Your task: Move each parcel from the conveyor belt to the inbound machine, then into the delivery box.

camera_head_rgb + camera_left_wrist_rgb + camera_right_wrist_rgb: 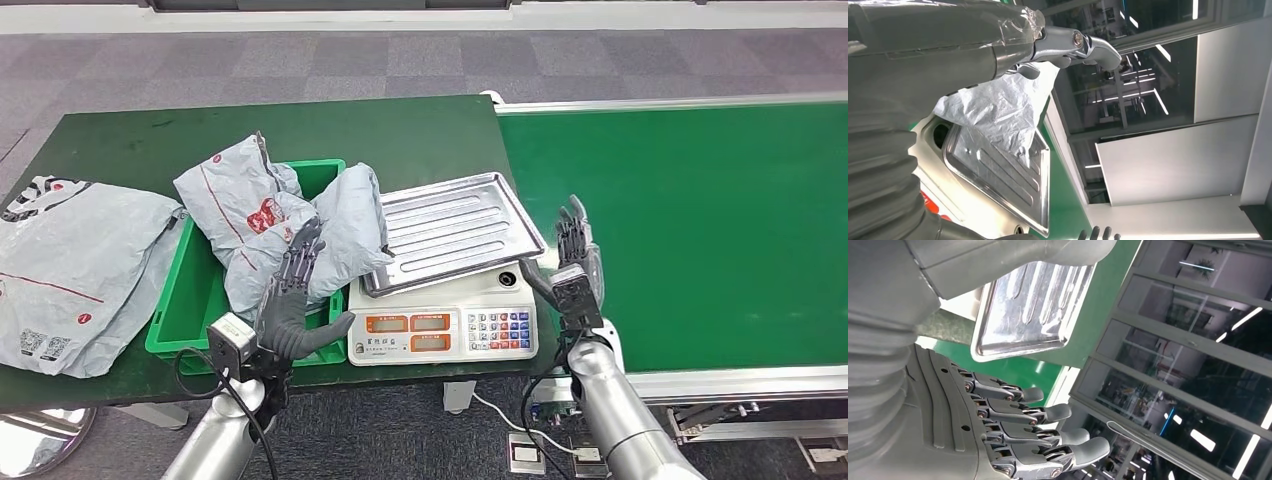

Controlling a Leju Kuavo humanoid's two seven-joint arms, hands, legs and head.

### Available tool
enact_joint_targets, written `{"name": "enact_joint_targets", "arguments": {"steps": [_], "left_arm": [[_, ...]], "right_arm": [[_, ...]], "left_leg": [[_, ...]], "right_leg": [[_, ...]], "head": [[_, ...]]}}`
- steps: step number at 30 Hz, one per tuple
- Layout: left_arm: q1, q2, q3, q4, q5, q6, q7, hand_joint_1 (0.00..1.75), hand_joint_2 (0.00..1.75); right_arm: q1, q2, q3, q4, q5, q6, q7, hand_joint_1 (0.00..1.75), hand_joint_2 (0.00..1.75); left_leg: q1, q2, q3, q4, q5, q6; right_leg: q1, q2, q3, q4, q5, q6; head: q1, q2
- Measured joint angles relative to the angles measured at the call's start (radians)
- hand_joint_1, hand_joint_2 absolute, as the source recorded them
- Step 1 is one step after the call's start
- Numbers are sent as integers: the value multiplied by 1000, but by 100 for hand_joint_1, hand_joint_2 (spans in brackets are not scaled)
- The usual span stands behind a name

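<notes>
Two grey plastic parcels (270, 220) lie heaped in the green delivery box (190, 300) on the dark table; one (998, 112) droops over the box's right wall toward the scale. The white weighing scale (445, 325) carries a bare steel tray (455, 230), also seen as the tray (1023, 310) in the right wrist view. My left hand (290, 300) is raised in front of the box with fingers spread, holding nothing. My right hand (575, 265) stands upright and open at the scale's right edge, fingers (1043, 412) extended. The green conveyor belt (690, 220) has no parcel on it.
A large flat grey parcel (70, 275) lies on the table left of the box. A metal rail (740, 380) edges the conveyor's near side. Cables and floor sockets (545, 450) sit below the table's front.
</notes>
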Motion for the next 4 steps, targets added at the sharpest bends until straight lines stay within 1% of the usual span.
{"name": "enact_joint_targets", "arguments": {"steps": [4], "left_arm": [[0,0,1,0,0,-1,0,0,175]], "right_arm": [[1,5,1,0,0,-2,0,0,175]], "left_leg": [[0,0,0,0,0,0]], "right_leg": [[0,0,0,0,0,0]], "head": [[0,0]]}}
